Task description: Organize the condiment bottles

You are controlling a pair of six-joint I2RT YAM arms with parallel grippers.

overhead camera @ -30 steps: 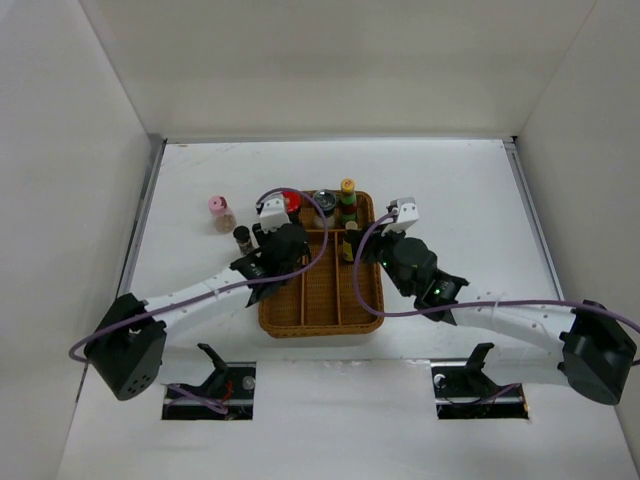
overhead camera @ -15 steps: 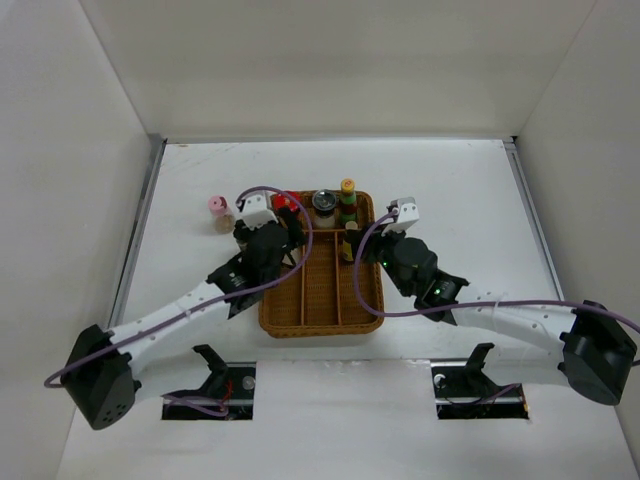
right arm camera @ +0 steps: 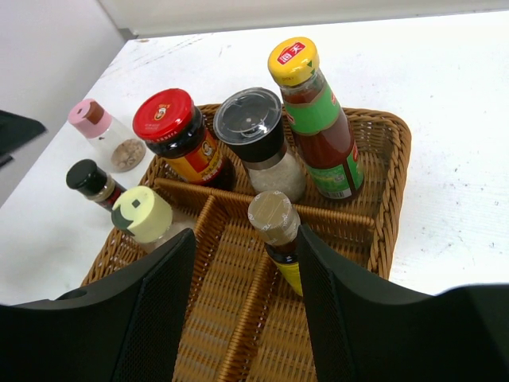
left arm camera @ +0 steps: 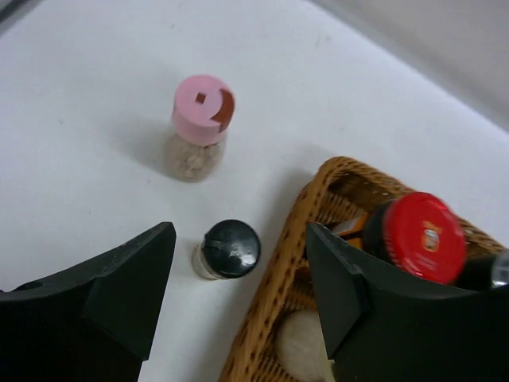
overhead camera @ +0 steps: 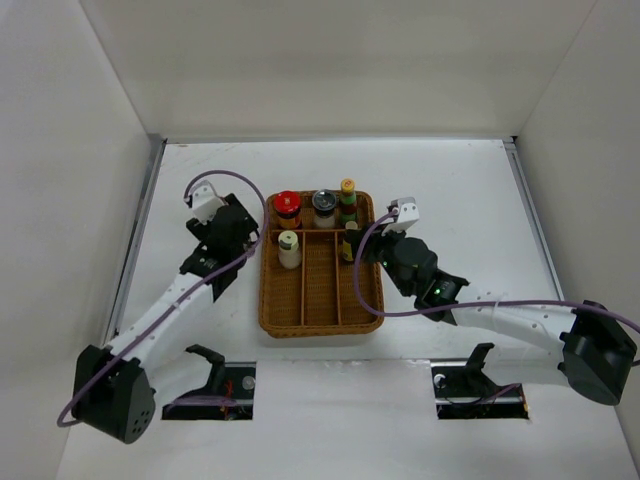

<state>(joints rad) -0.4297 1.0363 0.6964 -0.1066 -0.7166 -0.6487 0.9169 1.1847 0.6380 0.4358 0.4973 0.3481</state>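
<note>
Left tool [left arm camera: 240, 239] withdrawn from wicker tray [overhead camera: 318, 300], open, empty; pale-green-lidded jar [overhead camera: 289, 248] now inside. Right tool [right arm camera: 246, 237] open over tray. We flag black-capped bottle [left arm camera: 230, 248] beside tray: an off-centre descent could topple it

White table [overhead camera: 450, 190] under wicker tray [left arm camera: 288, 237], pink-lidded jar [left arm camera: 199, 119], black-capped bottle [left arm camera: 229, 248]

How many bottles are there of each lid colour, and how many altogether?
Pink-lidded jar: 1
Red-lidded jar: 1
Yellow-capped bottle: 1
Pale-green-lidded jar: 1
Tan-capped bottle: 1
Black-lidded: 2, the grinder jar and the small bottle
Total: 7
</note>
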